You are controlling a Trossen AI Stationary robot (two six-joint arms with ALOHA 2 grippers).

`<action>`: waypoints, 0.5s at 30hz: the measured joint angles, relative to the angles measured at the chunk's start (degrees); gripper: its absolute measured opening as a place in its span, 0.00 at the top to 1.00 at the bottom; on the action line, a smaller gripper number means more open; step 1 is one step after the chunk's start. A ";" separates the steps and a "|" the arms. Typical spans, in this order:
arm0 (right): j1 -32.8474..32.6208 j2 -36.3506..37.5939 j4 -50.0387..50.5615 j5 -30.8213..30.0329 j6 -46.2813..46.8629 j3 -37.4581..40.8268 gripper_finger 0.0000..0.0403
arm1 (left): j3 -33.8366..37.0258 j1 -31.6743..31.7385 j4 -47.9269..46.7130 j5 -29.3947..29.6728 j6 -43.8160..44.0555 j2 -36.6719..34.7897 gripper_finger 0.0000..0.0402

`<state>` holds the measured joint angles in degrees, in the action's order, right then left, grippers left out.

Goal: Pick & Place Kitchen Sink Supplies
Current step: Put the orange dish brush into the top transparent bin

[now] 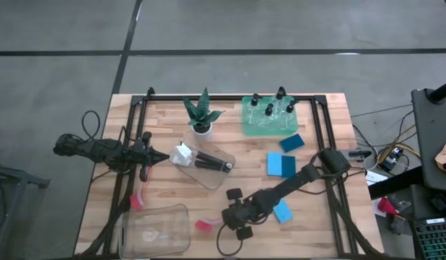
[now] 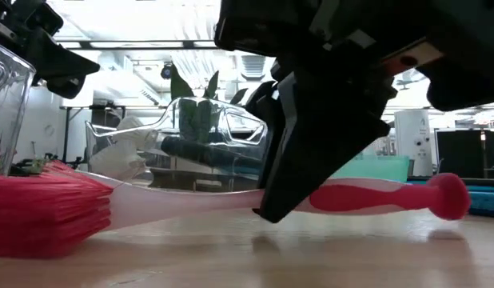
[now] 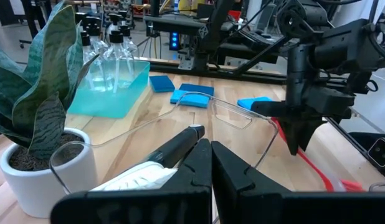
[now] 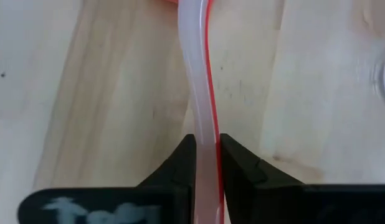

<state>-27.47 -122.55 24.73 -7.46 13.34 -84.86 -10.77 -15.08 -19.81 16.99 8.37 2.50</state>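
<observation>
A red brush [image 2: 231,202] with a pale translucent neck lies across the near part of the table. Its bristle head [image 2: 31,218] is low by the table. My right gripper [image 4: 205,152] is shut on its handle. In the high view it sits at the near centre [image 1: 230,215]. My left gripper [image 3: 209,155] is shut and empty. It hovers at the left [image 1: 164,156], pointing at a tipped clear bin [image 1: 205,166] that holds a black-handled brush with a white head [image 3: 142,174]. Four blue sponges [image 1: 281,165] lie on the table. The bottles [image 1: 270,108] stand in the green tray. My right gripper pinches the red brush's handle about midway [image 4: 204,124] between its two fingers [image 2: 283,196]. It comes from above, with the fingers lying across the handle. The knobbed handle end [image 2: 448,196] is clear of the table. The bristle head is low at the table.
A potted plant [image 1: 203,117] stands beyond the tipped bin. A second clear bin [image 1: 156,230] sits at the near left corner, with another red brush [image 1: 136,201] beside it. The green tray [image 1: 246,126] is at the far side. Black frame rails [image 1: 320,130] run along the table's sides.
</observation>
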 joint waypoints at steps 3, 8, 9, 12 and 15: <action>0.21 1.10 0.97 0.03 0.22 0.02 0.90 | -0.02 0.00 0.01 0.00 -0.01 0.00 1.00; 0.62 5.36 1.64 -0.51 0.18 0.02 0.88 | 0.01 -0.01 -0.03 0.00 0.01 0.02 1.00; 0.76 6.34 2.12 -1.38 0.18 0.02 0.88 | 0.00 0.01 -0.03 0.00 -0.01 0.02 1.00; 1.54 9.87 2.17 -4.46 0.29 0.02 0.88 | 0.01 0.00 -0.06 0.01 0.00 0.02 1.00; 2.97 13.58 1.86 -10.61 0.40 0.00 0.87 | -0.02 -0.02 -0.01 0.02 0.01 0.02 1.00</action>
<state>-24.50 -108.96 26.59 -18.07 13.74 -84.86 -10.79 -15.09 -19.81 17.02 8.38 2.52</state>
